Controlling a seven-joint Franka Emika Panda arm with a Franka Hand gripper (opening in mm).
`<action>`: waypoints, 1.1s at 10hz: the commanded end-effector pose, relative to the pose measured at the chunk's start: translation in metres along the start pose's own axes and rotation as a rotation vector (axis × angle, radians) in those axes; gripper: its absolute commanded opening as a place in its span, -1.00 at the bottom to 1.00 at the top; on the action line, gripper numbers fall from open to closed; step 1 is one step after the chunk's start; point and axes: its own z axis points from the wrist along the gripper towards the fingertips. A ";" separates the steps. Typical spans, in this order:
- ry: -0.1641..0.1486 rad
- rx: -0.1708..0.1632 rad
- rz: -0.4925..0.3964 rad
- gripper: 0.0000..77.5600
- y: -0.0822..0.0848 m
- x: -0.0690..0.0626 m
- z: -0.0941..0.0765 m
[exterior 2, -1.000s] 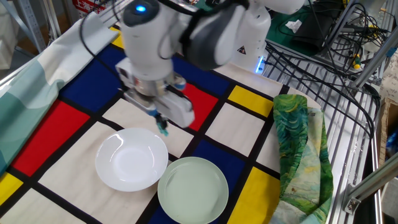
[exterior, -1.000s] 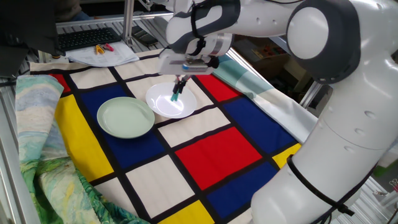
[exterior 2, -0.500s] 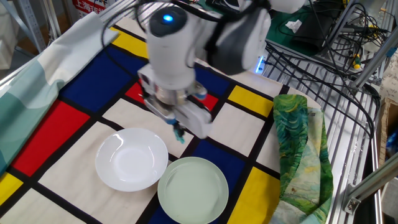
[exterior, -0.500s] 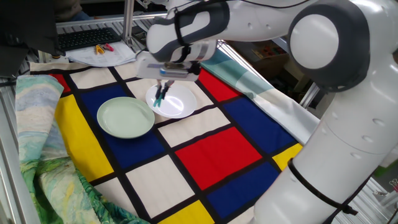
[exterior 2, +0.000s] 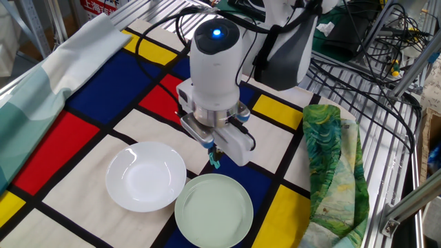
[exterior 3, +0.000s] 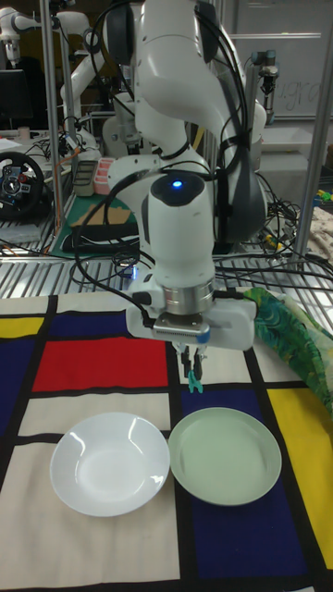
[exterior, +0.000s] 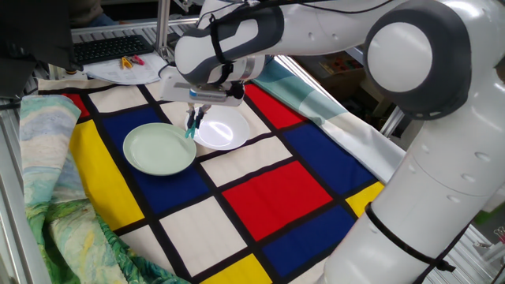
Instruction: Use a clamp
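Jaws (exterior 3: 192, 364) closed on the clamp (exterior 3: 192, 380), gripping its upper end so that the teal body hangs downward below the fingertips; same grip reads in one fixed view, clamp (exterior: 190, 128) dangling with a slight tilt, and in the other fixed view, clamp (exterior 2: 215, 161) just under the flange.

Clamp is off the counter, in the air; it sits above the seam between the white plate (exterior 3: 109, 462) and the pale green plate (exterior 3: 225, 455), nearer the green plate's rim; touching neither, as far as can be judged.

Handling, judged: small plastic clip, so light and stiff; smooth surface likely slippery against the pads; spring hinge means a squeeze at the handle end would open its mouth, a squeeze at the mouth end would not; present hold at the top looks like the handle end, though too small to confirm; thin body could rotate in the grip if bumped on a rim; plates look hard and glossy, so a clip bite on a rim may skate.

Outward: checked cloth (exterior: 268, 189) in red, blue, yellow and white panels covers the counter; patterned green fabric (exterior 2: 331, 165) bunched at one edge.

Writing: none legible on clamp, plates or arm; a blue light (exterior 3: 178, 183) glows on the wrist housing; no brand mark readable.
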 end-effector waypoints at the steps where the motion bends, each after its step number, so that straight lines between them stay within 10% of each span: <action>1: 0.003 0.014 -0.206 -0.97 0.000 -0.001 -0.001; 11: -0.020 0.034 -0.357 -0.97 0.000 -0.001 -0.001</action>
